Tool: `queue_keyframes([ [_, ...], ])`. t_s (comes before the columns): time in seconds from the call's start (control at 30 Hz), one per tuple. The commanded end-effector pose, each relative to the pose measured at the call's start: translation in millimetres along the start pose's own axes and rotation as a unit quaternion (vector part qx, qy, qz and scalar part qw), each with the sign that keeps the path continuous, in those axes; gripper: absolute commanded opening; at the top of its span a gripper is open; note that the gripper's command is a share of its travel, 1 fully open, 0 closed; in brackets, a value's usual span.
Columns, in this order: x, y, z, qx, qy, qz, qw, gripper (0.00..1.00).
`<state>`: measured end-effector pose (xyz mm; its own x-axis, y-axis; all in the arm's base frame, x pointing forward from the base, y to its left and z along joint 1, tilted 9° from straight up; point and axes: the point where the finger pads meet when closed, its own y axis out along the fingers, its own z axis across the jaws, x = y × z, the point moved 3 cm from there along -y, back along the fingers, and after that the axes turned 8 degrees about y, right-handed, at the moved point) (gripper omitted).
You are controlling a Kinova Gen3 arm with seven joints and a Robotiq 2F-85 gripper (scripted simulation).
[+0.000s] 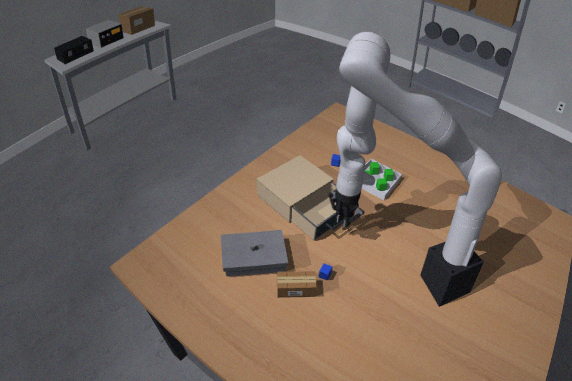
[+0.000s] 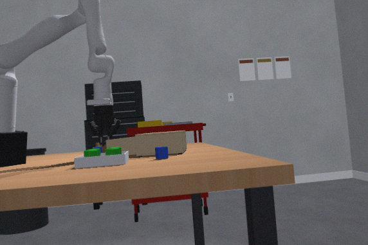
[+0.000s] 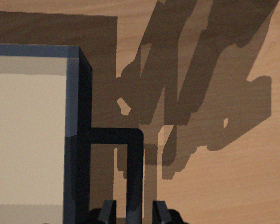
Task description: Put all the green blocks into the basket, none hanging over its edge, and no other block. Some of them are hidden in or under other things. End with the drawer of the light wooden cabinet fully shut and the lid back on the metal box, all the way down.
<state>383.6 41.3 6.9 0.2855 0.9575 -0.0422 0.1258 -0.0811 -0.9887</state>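
With at least three green blocks in the basket and the lid seemingly down, the drawer remains open, its handle between the narrowly parted fingers of the tool.

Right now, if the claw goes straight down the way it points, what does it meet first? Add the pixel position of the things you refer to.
Likely the black drawer handle (image 3: 135, 175): its bar runs between the tips of the claw (image 1: 345, 227) (image 2: 103, 142) (image 3: 134, 212). Beyond it, the wooden table (image 1: 400, 321) (image 2: 225, 174) (image 3: 241, 185). Remaining depth is unclear.
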Motion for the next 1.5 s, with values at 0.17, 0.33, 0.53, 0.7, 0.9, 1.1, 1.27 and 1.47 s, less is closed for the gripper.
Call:
queue_keyframes([
  [0.17,0,-0.4,0,0.000,0.000,0.000,1.000,0.30],
  [0.33,0,-0.4,0,0.000,0.000,0.000,1.000,0.30],
  [0.53,0,-0.4,0,0.000,0.000,0.000,1.000,0.30],
  [0.7,1,-0.4,-6,0.000,0.000,0.000,1.000,0.30],
  [0.9,1,-0.4,-6,0.000,0.000,0.000,1.000,0.30],
  [1.1,2,-0.8,-10,0.000,0.000,0.000,1.000,0.30],
  [1.27,2,-1.3,-14,0.000,0.000,0.000,1.000,0.30],
  [1.47,2,-1.3,-14,0.000,0.000,0.000,1.000,0.30],
])
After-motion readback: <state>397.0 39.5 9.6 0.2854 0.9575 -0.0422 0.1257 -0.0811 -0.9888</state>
